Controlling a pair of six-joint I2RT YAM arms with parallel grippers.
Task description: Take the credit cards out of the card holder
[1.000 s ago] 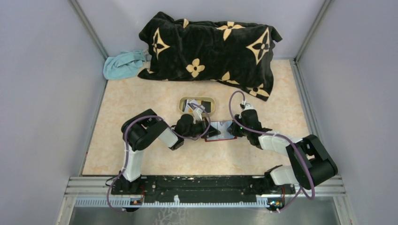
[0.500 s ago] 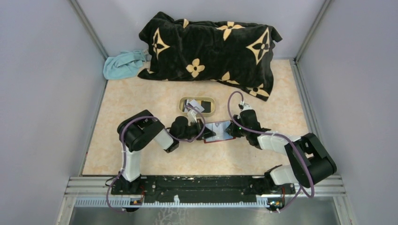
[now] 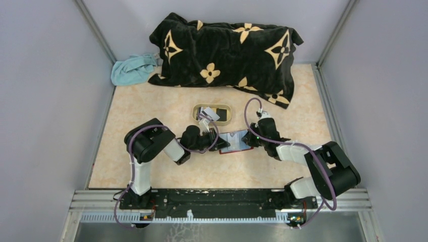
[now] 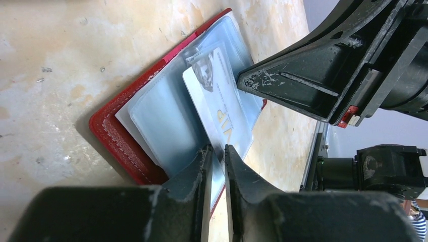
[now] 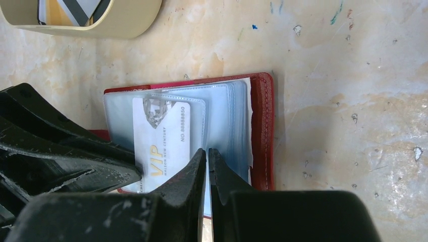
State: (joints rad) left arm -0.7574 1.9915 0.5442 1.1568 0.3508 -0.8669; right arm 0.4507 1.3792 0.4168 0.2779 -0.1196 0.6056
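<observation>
The dark red card holder [image 3: 235,142] lies open on the table between my grippers, its pale blue sleeves up. It also shows in the left wrist view [image 4: 108,128] and the right wrist view [image 5: 262,131]. A white credit card marked VIP [image 5: 161,136] sits in the top sleeve, also seen in the left wrist view [image 4: 217,101]. My left gripper [image 4: 218,151] is just opening at the card's near edge. My right gripper [image 5: 208,151] is shut on the edge of the card holder's sleeves. Other cards [image 3: 212,112] lie in the beige tray [image 3: 195,114].
The beige oval tray [image 5: 126,22] stands just behind the card holder. A black blanket with tan flowers [image 3: 227,50] and a teal cloth [image 3: 132,69] lie at the back. Grey walls close in on both sides.
My left arm has drawn back a little to the left. The card holder has shifted slightly left with it. The right gripper has stayed on the sleeves.
</observation>
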